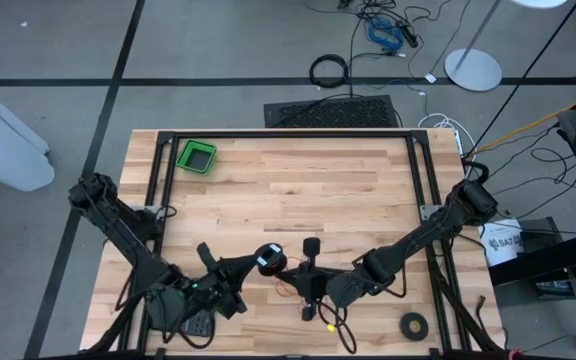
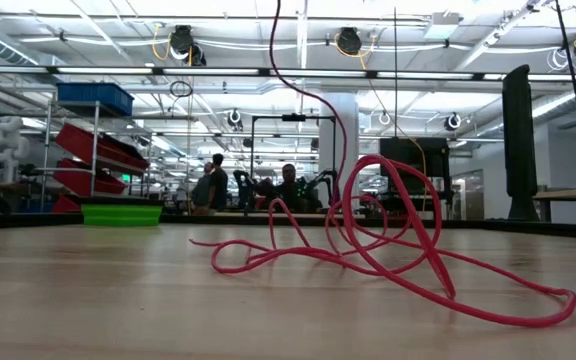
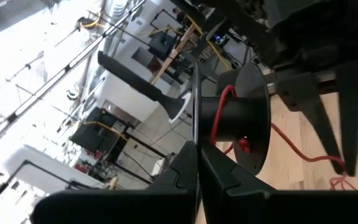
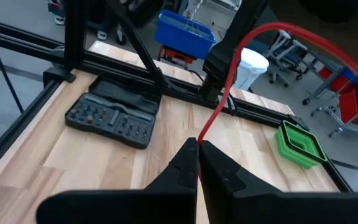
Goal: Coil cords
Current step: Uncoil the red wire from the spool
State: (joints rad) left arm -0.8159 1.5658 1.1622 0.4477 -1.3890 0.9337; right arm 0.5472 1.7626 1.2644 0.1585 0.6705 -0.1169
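The cord is thin and red. Part of it is wound on the hub of a black spool, which my left gripper holds shut above the table's near middle. The rest lies in loose loops on the wood, with one strand rising out of the low view. My right gripper, just right of the spool, is shut on that cord. My left gripper pinches the rim of the spool's nearer flange, seen edge-on between the two fingers. The fingers lie level and come from the table's left. The spool is lifted clear of the table, its axle about upright. My right gripper pinches a single strand of the red cord between its fingertips, coming from the table's right and slanting slightly down. From the fingers the cord climbs and arcs over in a curve above the table.
A green bin sits at the far left corner. A dark tool case lies near the left front, and a black tape ring at the right front. A black frame rail borders the tabletop.
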